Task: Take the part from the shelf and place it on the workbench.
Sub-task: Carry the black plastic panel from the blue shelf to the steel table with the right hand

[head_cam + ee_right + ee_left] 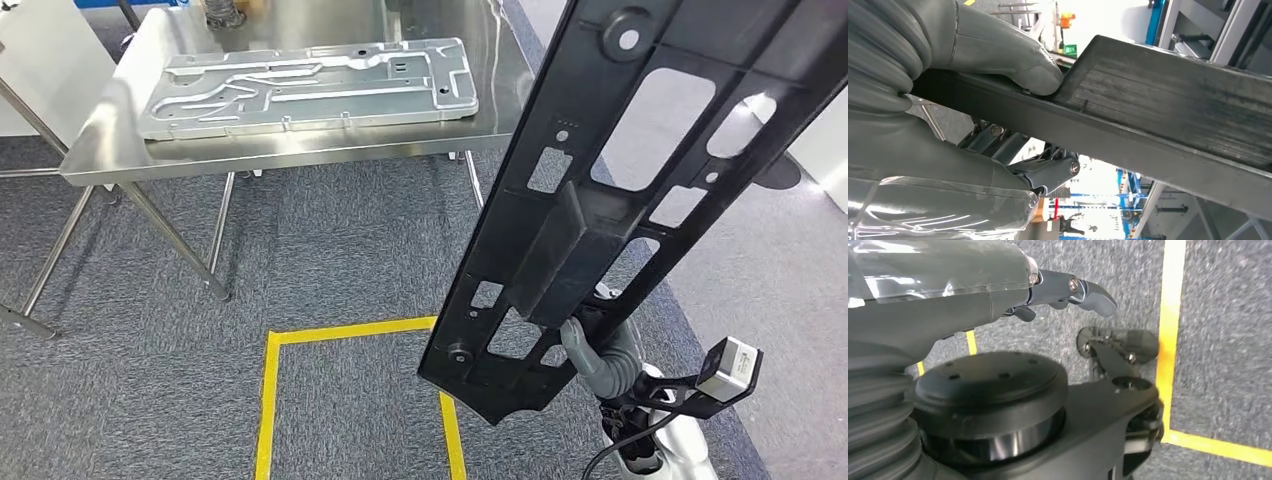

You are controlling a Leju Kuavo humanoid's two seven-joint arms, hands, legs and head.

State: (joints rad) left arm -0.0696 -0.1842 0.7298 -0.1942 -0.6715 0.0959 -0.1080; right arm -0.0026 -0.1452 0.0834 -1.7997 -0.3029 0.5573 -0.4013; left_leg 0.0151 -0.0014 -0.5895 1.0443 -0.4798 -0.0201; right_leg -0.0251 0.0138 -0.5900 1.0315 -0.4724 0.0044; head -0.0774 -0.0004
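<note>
Black part (640,150): long flat plastic panel with cut-outs, held tilted in the air over grey carpet (330,250), near the workbench (300,150) and not touching it. Right hand (598,352): grips the panel's lower end, thumb (1013,60) pressed on its edge. Left hand (1068,292): hangs above the carpet beside yellow floor tape (1168,340), holds nothing; fingers extended. Workbench: steel top carrying a silver metal plate (310,85).
</note>
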